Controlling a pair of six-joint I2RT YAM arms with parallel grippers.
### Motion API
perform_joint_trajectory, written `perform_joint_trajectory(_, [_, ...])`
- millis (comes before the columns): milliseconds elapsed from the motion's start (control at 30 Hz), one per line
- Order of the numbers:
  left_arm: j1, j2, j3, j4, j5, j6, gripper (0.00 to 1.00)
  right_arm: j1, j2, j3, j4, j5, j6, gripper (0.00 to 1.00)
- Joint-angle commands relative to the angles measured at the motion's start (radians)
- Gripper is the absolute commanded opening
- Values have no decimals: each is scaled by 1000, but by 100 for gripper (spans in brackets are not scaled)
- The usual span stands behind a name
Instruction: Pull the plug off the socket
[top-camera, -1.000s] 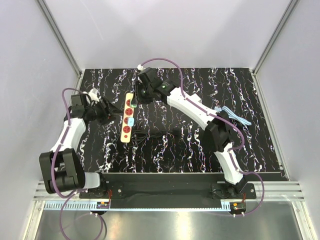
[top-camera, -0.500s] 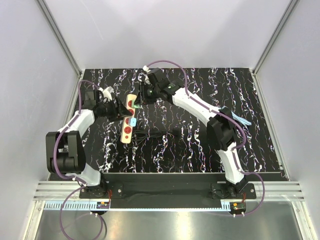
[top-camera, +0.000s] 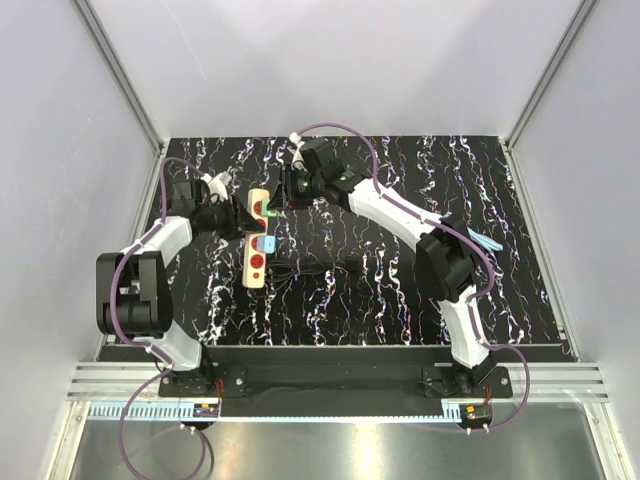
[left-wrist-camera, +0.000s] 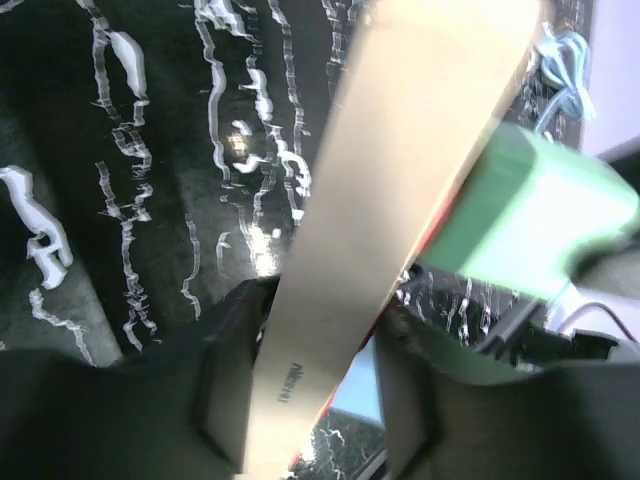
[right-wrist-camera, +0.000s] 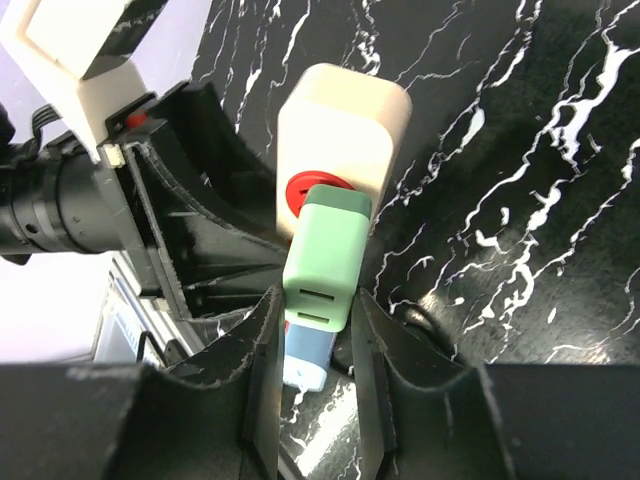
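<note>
Top view: since 1 s ago the left arm has swung in. The left gripper (top-camera: 243, 221) is now at the socket (top-camera: 256, 266), mid-table. The right gripper (top-camera: 275, 200) reaches over its far end, at the plug (top-camera: 263, 208).
Left wrist: fingers (left-wrist-camera: 228, 400) clamped across the socket body, plug to the right.
Right wrist: fingertips (right-wrist-camera: 265, 340) pinch the plug's outer end; it's seated beside the far red spot (right-wrist-camera: 303, 190).
</note>
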Motion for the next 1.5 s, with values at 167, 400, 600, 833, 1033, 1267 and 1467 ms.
perform_joint_trajectory(167, [-33, -33, 9, 104, 18, -28, 2, -6, -68, -33, 59, -59, 35, 0])
perform_joint_trajectory(400, [-78, -137, -43, 93, -82, -9, 0, -6, -43, -61, 122, -76, 67, 25])
perform_joint_trajectory(600, [-90, -146, -46, 85, -112, -3, 0, -5, -22, -68, 162, -80, 94, 47])
perform_joint_trajectory(833, [-92, -140, -42, 79, -115, 3, 0, -5, 6, -64, 182, -94, 103, 59])
perform_joint_trajectory(1033, [-93, -146, -48, 87, -107, 5, 0, -3, 44, -50, 198, -103, 120, 56])
perform_joint_trajectory(1267, [-96, -146, -51, 92, -105, 2, 0, -2, 75, -33, 223, -76, 153, 44])
perform_joint_trajectory(1467, [-107, -145, -42, 26, -242, -5, 0, 6, 49, -33, 153, 28, 186, 0])
